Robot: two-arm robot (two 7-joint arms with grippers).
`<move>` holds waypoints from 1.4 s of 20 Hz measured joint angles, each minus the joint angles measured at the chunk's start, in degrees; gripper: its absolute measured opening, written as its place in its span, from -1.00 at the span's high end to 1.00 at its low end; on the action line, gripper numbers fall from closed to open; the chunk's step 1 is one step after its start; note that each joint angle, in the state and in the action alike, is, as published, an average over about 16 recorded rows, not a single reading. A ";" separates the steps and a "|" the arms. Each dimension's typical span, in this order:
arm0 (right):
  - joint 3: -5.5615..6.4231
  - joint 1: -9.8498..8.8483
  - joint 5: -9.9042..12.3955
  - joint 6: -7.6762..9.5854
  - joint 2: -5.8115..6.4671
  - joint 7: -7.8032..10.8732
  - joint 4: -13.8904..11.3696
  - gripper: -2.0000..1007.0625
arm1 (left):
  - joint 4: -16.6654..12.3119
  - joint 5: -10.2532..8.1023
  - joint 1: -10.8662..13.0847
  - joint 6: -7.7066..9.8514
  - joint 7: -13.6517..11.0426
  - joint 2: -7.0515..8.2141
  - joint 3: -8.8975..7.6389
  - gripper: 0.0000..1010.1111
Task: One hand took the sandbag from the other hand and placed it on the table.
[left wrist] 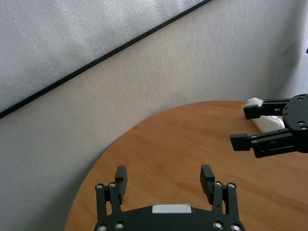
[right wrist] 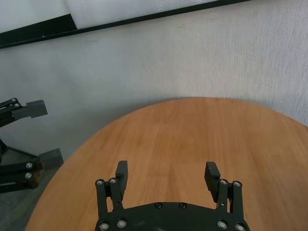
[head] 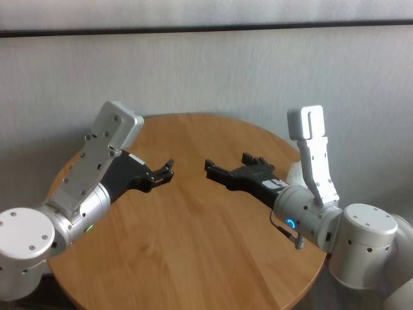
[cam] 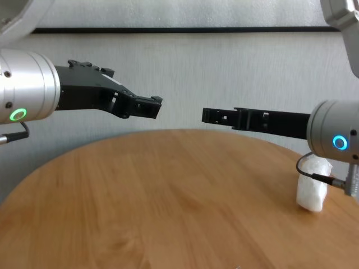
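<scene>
The white sandbag [cam: 311, 190] rests on the round wooden table [cam: 168, 196] near its right edge, beside my right wrist and apart from both grippers. It also shows in the left wrist view [left wrist: 263, 121], behind the right gripper's fingers, and partly in the head view [head: 293, 173]. My right gripper [head: 226, 163], on the blue-lit wrist, is open and empty above the table's middle. My left gripper [head: 169, 169], on the green-lit wrist, is open and empty, facing it across a short gap. Each wrist view shows its own open jaws over bare wood.
A pale wall with a dark horizontal strip [cam: 179, 29] stands behind the table. The table's far edge [right wrist: 202, 100] curves close to the wall. The right arm's white link [head: 313, 152] rises above the table's right side.
</scene>
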 joint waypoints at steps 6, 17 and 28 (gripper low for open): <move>0.25 0.01 -0.50 -0.20 -0.52 0.32 0.34 -0.99 | 0.00 0.00 0.00 0.00 0.00 0.00 0.00 -0.98; 0.47 -0.05 -0.57 -0.35 -0.54 0.40 0.45 -0.99 | 0.00 0.00 0.00 0.00 0.00 0.00 0.00 -0.98; 0.41 0.05 -0.46 -0.30 -0.57 0.29 0.52 -0.99 | 0.00 0.00 0.00 0.00 0.00 0.00 0.00 -0.98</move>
